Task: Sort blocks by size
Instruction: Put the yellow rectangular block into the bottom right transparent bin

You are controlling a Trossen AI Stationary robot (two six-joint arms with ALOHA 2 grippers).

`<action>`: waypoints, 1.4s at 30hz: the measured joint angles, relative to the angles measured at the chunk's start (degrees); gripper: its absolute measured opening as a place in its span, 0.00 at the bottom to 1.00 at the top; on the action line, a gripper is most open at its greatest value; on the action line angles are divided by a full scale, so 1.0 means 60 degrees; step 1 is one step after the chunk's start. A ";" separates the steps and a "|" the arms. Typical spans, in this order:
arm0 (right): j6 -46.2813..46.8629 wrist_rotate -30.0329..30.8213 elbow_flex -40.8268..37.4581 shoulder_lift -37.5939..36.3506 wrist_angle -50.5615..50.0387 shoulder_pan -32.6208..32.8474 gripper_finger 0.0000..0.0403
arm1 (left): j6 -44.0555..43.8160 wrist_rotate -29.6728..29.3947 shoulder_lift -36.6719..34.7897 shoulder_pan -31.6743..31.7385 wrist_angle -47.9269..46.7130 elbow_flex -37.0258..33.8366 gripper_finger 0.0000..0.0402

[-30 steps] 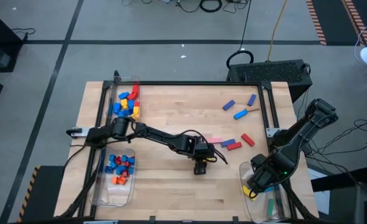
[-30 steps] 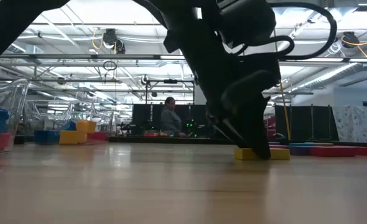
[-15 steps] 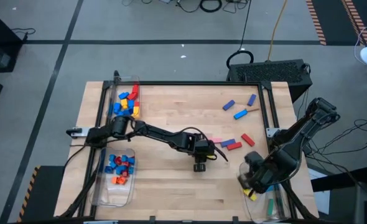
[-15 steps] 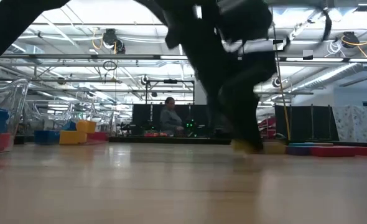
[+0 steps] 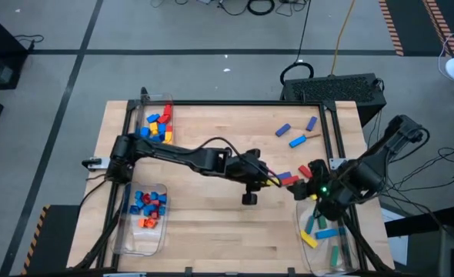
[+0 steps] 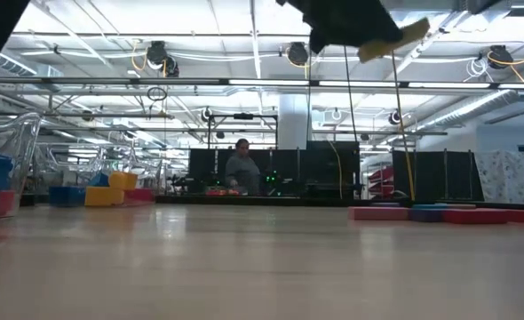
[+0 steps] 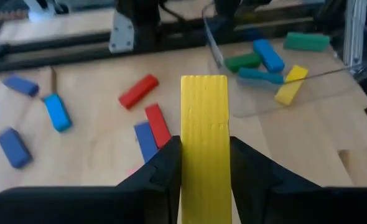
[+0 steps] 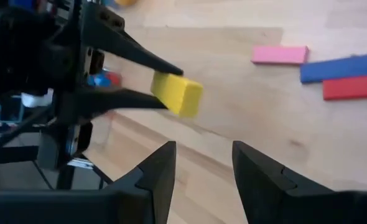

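A long yellow block (image 7: pixel 204 106) hangs above the table's middle, with my left gripper (image 5: pixel 271 180) shut on it. The block shows at the top of the low view (image 6: pixel 395 37), and its free end shows in the right wrist view (image 8: pixel 178 93). My right gripper (image 8: pixel 202 168) is open with nothing between its fingers. It hovers just right of the left gripper (image 5: pixel 301 191) and faces it. Pink, blue and red bars (image 5: pixel 288 178) lie flat on the table under the two grippers. More blue blocks (image 5: pixel 296 141) lie at the far right. My left gripper pinches the yellow block's two long sides (image 7: pixel 187 163) between its two fingers. The block lies along the fingers, and its far end (image 7: pixel 204 84) sticks out past the fingertips. The fingers slant down toward the table's right. The block is lifted clear of the table.
A clear bin (image 5: pixel 328 250) at the near right holds long bars in green, blue and yellow. At the left edge, a far bin (image 5: pixel 168 103) holds blue, yellow and red bricks. A near bin (image 5: pixel 132 240) there holds small red, blue and orange cubes.
My left gripper has risen from the table with the yellow block, which lay flat a second ago and is now lifted clear. It has also shifted a little toward the table's right. My right gripper has left the near right bin, gone up toward the far edge, and turned toward the left gripper.
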 joint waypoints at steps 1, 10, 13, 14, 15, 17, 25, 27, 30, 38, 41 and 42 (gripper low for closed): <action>-0.0177 -0.0002 0.0000 -0.0061 0.0096 -0.0123 0.35 | 0.0114 -0.0008 -0.0023 0.0000 0.0115 0.0000 0.26; -0.2326 -0.0206 0.0000 -0.0244 0.1827 -0.1203 0.35 | 0.0347 -0.0016 -0.0202 -0.0025 0.0534 -0.0005 0.26; -0.2419 -0.0382 0.0002 -0.0244 0.1872 -0.1414 0.35 | 0.0312 -0.0034 -0.0274 -0.0066 0.0642 -0.0008 0.26; -0.2431 -0.0383 0.0011 -0.0255 0.1883 -0.1431 0.35 | 0.0313 -0.0035 -0.0285 -0.0076 0.0695 -0.0008 0.26; -0.2463 -0.0427 0.0011 -0.0262 0.1873 -0.1456 0.35 | 0.0311 -0.0033 -0.0318 -0.0082 0.0743 -0.0013 0.26; -0.2498 -0.0649 0.0011 -0.0259 0.1876 -0.1496 0.35 | 0.0309 -0.0035 -0.0403 -0.0095 0.0717 -0.0023 0.26; -0.2430 -0.0806 0.0015 -0.0410 0.1816 -0.1407 0.35 | 0.0354 -0.0029 -0.0516 -0.0080 0.0717 0.0120 0.26; -0.2412 -0.0767 0.0015 -0.0542 0.1902 -0.1391 0.35 | 0.0352 -0.0031 -0.0528 -0.0084 0.0737 0.0130 0.26; -0.2384 -0.0542 0.0007 -0.0699 0.1901 -0.1287 0.35 | 0.0351 -0.0039 -0.0545 -0.0076 0.0797 0.0149 0.26; -0.2190 -0.0456 0.0000 -0.0732 0.1634 -0.1289 0.35 | 0.0351 -0.0037 -0.0545 -0.0076 0.0897 0.0166 0.26; -0.2199 -0.0322 0.0000 -0.0725 0.1649 -0.1317 0.35 | 0.0347 0.0016 -0.0545 -0.0076 0.1090 0.0167 0.26; -0.2212 -0.0324 0.0000 -0.0725 0.1669 -0.1352 0.35 | 0.0347 0.0016 -0.0545 -0.0076 0.1138 0.0163 0.26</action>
